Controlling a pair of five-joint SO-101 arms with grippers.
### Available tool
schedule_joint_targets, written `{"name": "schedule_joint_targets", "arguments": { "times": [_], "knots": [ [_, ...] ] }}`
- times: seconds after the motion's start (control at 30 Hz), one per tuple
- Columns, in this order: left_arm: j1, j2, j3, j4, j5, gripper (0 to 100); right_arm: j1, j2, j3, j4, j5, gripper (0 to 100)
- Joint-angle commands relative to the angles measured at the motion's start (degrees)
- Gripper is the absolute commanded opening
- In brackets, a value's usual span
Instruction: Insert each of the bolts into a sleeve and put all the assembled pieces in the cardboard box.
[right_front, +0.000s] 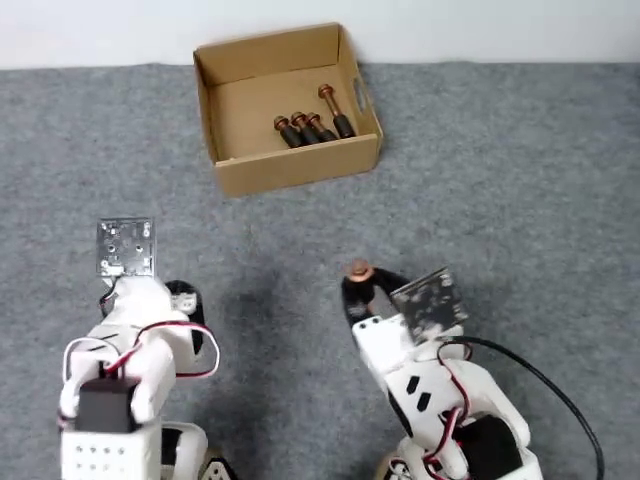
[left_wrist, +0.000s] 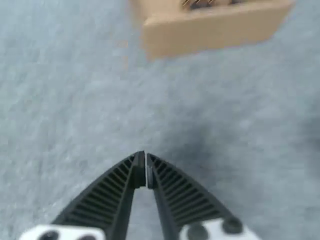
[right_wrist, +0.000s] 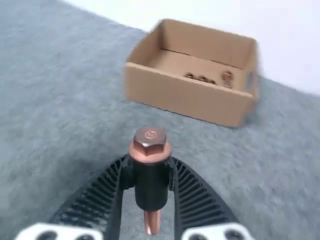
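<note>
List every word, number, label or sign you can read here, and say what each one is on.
None can be read.
The cardboard box shows plain walls.
The bolt held in the right tool may bear a stamp on its head, too blurred to read.
The left arm's circuit board and the right arm's circuit board carry marks too small to read.

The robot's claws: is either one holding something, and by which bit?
The right gripper holds a sleeved bolt, pinched by the black sleeve under the copper head. The left gripper is shut, empty.
</note>
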Motion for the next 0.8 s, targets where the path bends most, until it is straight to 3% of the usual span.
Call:
{"name": "schedule_joint_targets", "arguments": {
  "times": [0.0,0.1,0.37,0.77],
  "knots": [
    [-4.0,0.1,9.4,-7.6,-4.0,0,4.4,-0.4,-3.3,1.7,-4.4,0.8],
    [-3.9,0.1,15.8,-11.9,-7.4,0,6.5,-0.4,-6.0,6.4,-6.4,0.8],
    [-3.9,0.1,25.8,-18.3,-7.9,0,7.5,1.8,-13.7,14.9,-8.0,0.8],
    [-4.2,0.1,28.7,-24.7,-7.5,0,8.2,36.5,-41.5,15.1,-8.2,0.8]
  ]
}}
